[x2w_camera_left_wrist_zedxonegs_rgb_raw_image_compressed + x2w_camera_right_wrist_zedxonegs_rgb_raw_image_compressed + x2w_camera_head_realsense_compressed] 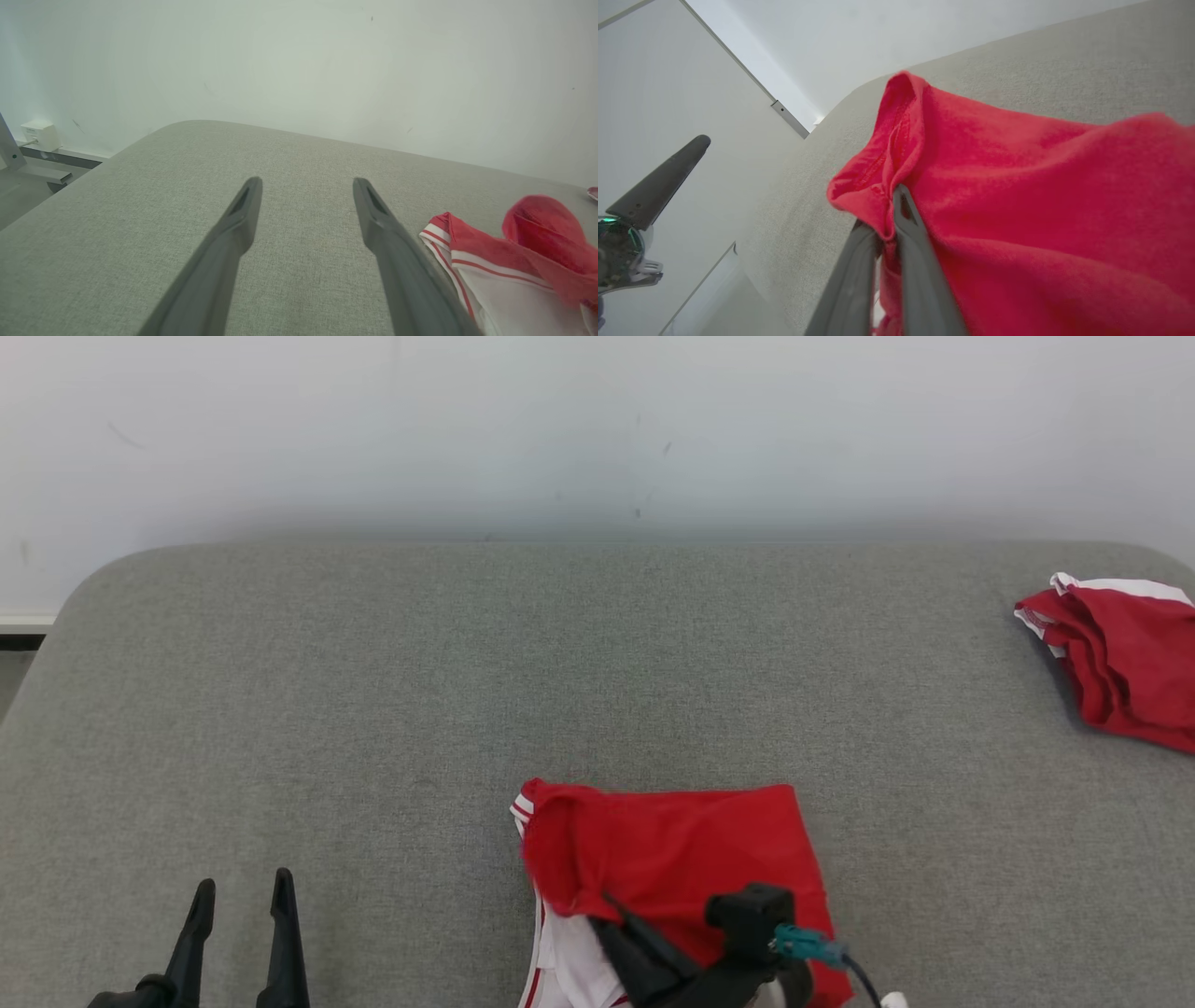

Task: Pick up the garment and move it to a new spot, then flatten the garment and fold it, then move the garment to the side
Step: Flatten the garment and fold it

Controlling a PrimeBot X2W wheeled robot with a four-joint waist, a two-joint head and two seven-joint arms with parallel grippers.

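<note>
Red garment (672, 845) lay at the desk's (373, 709) near edge, right claw (607, 902) clamped on it. Left claw (244, 883) sat fingers-apart off to its left.

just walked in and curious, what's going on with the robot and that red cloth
The robot is handling a red garment at the near edge of a grey surface. Its right gripper is shut on a fold of the garment. The left gripper is open over bare surface to the left, holding nothing. A second garment lies bunched at the far right.
</note>
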